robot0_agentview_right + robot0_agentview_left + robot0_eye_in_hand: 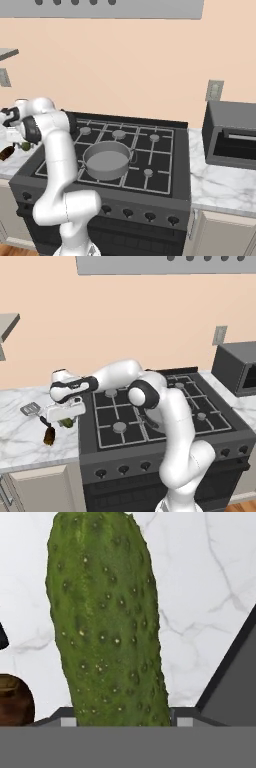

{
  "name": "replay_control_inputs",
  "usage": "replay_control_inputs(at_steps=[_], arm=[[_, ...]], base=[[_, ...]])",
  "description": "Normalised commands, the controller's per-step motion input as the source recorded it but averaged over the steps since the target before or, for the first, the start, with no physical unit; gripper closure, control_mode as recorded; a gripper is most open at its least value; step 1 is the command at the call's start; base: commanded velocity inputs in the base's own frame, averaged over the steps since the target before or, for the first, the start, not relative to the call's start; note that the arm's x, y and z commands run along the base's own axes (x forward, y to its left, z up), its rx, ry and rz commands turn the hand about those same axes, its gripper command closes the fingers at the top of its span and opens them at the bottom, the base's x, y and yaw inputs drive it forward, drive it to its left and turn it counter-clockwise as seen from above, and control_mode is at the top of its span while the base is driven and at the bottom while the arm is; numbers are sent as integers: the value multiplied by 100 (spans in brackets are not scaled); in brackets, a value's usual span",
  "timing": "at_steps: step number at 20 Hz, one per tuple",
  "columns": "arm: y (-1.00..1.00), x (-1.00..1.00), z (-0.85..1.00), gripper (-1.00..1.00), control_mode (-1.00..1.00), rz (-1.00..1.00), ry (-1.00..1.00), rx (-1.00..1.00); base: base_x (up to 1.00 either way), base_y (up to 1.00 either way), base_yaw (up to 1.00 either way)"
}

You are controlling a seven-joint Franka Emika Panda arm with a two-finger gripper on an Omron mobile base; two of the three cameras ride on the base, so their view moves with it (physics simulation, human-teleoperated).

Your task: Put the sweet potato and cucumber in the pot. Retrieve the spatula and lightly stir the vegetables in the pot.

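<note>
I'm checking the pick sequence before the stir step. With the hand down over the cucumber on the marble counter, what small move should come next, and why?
Probably finish closing the gripper on the cucumber, then lift. In the hand view the cucumber lies between the fingertips, and the pot on the stove holds nothing yet.

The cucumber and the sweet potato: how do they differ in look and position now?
The cucumber is green and bumpy; the sweet potato is dark brown-orange. The cucumber lies directly under the gripper, between its jaws; the sweet potato lies beside it, nearer the counter's front edge. Both rest on the marble counter left of the stove, outside the pot.
</note>
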Motion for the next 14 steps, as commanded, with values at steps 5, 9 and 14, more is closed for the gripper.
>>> replay_control_inputs(at_steps=[5, 9, 14], arm=[[-21, -60, 82, 100, -100, -4, -25, 3], [-64, -59, 59, 100, -100, -10, -19, 10], [-76, -48, 60, 100, -100, -9, -13, 9]], base=[[0, 0, 0], [0, 0, 0], [0, 0, 0]])
